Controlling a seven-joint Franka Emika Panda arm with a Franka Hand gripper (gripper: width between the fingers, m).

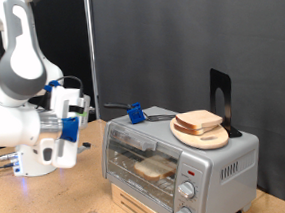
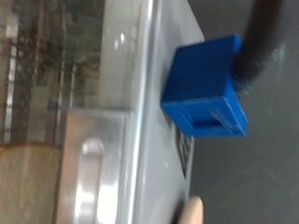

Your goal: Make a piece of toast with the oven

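The silver oven [image 1: 222, 160] stands on a wooden base at the exterior view's lower right, and its glass door [image 1: 139, 159] looks closed. Two slices of bread [image 1: 200, 121] lie stacked on a round light-wood board [image 1: 208, 138] on top of the oven. A pale slice-like shape [image 1: 154, 168] shows through the glass. My gripper [image 1: 71, 126], with blue fingers, hangs to the left of the oven at about door height, apart from it, with nothing seen between its fingers. In the wrist view the oven's metal top [image 2: 140, 112], its glass [image 2: 56, 65] and its door handle [image 2: 89, 177] show blurred; my fingers do not show.
A blue block [image 1: 135, 113] with a black utensil handle sits on the oven's top rear left, and shows large in the wrist view [image 2: 206, 89]. A black stand [image 1: 220, 100] rises behind the board. Two knobs [image 1: 187, 190] are on the oven's right front. A dark curtain hangs behind.
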